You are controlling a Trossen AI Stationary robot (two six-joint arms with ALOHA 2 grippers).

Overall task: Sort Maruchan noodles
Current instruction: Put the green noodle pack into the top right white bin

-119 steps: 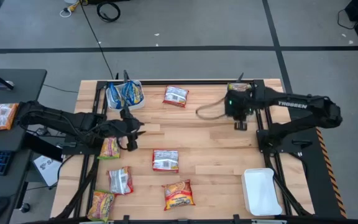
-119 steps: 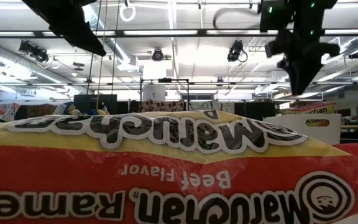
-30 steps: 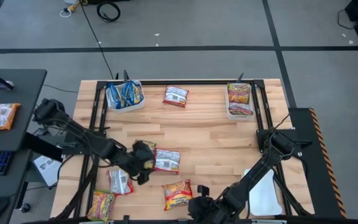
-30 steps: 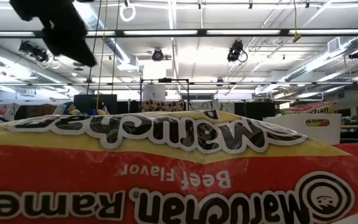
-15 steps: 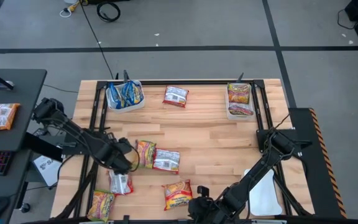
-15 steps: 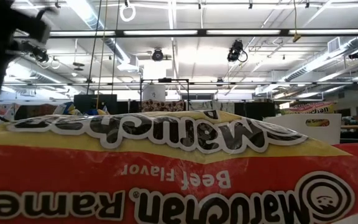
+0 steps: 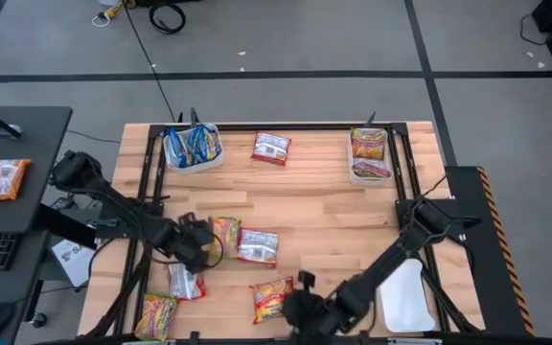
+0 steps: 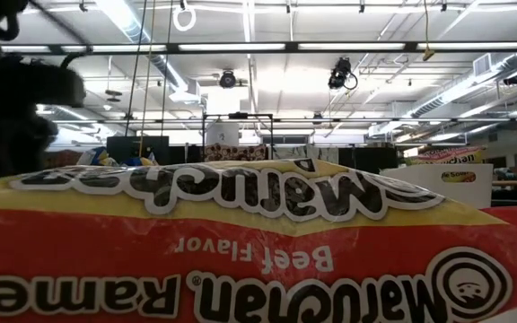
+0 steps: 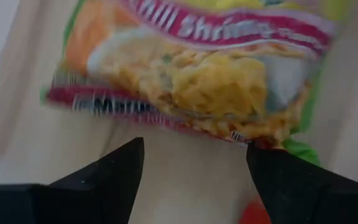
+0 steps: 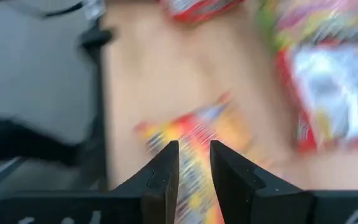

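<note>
From above, the left gripper (image 7: 199, 251) sits low on the tabletop (image 7: 324, 216), just beside a yellow-green noodle packet (image 7: 224, 235). A silver-white packet (image 7: 257, 246) lies touching that one. The right gripper (image 7: 300, 305) is near the front edge, just beside an orange-red packet (image 7: 271, 299). Blue packets (image 7: 191, 146) fill one white tray (image 7: 209, 161), and orange-red ones fill another tray (image 7: 369, 175).

From table height, one big orange-red packet (image 8: 258, 251) blocks almost everything.

The left wrist view shows the jaws released and wide, with the yellow-green packet (image 9: 191, 74) just ahead, no longer between them.

The right wrist view shows the jaws nearly closed on nothing, above the orange-red packet (image 10: 191, 140).

To do this well, I think the left jaws should leave the yellow-green packet where it lies, then go to the silver-red one nearer the front.
</note>
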